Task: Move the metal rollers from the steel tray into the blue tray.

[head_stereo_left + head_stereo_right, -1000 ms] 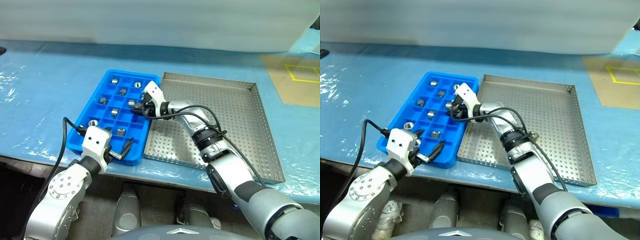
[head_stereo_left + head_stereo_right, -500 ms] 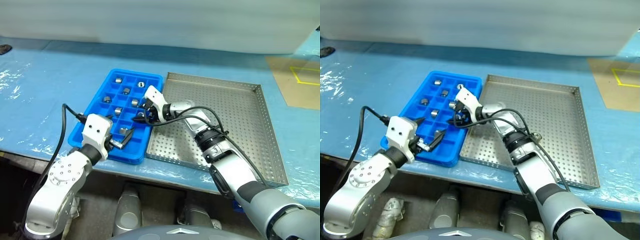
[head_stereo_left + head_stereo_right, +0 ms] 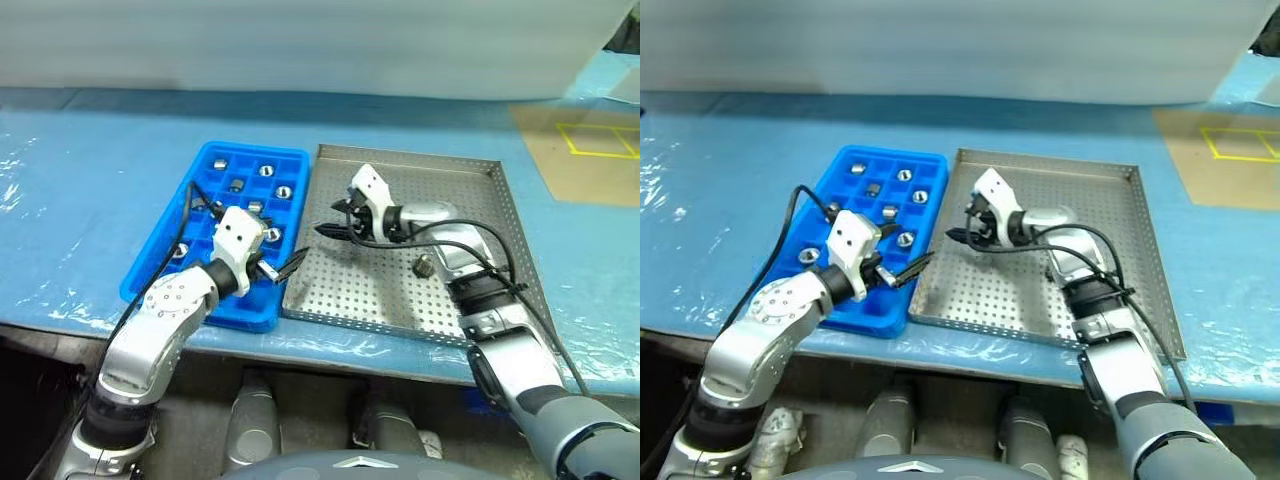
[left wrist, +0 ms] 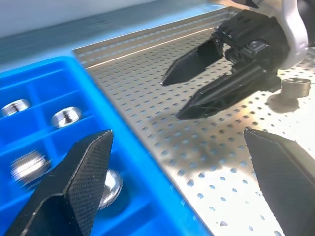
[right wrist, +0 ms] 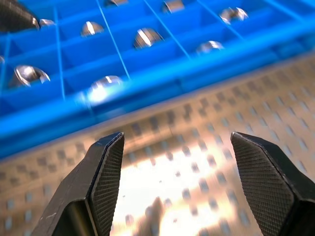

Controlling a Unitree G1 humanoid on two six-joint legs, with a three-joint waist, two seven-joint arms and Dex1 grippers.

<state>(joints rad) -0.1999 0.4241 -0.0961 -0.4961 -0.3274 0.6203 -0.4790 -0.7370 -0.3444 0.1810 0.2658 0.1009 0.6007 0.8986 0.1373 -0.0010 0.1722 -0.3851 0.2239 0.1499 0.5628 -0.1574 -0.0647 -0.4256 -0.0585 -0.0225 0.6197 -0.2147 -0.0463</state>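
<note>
Roller [image 3: 423, 266] loose on steel tray [image 3: 470, 300]: small, rigid, smooth, likely slippery; best gripped across outer wall. Left jaws wide open, right jaws part open, both empty.

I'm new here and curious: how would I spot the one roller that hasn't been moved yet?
Find the steel tray, right of the blue tray. One metal roller lies alone on its perforated floor, beside the right arm; every other roller sits in a blue compartment.

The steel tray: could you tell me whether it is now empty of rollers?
No, one metal roller lies on the steel tray, beside the right arm.
</note>
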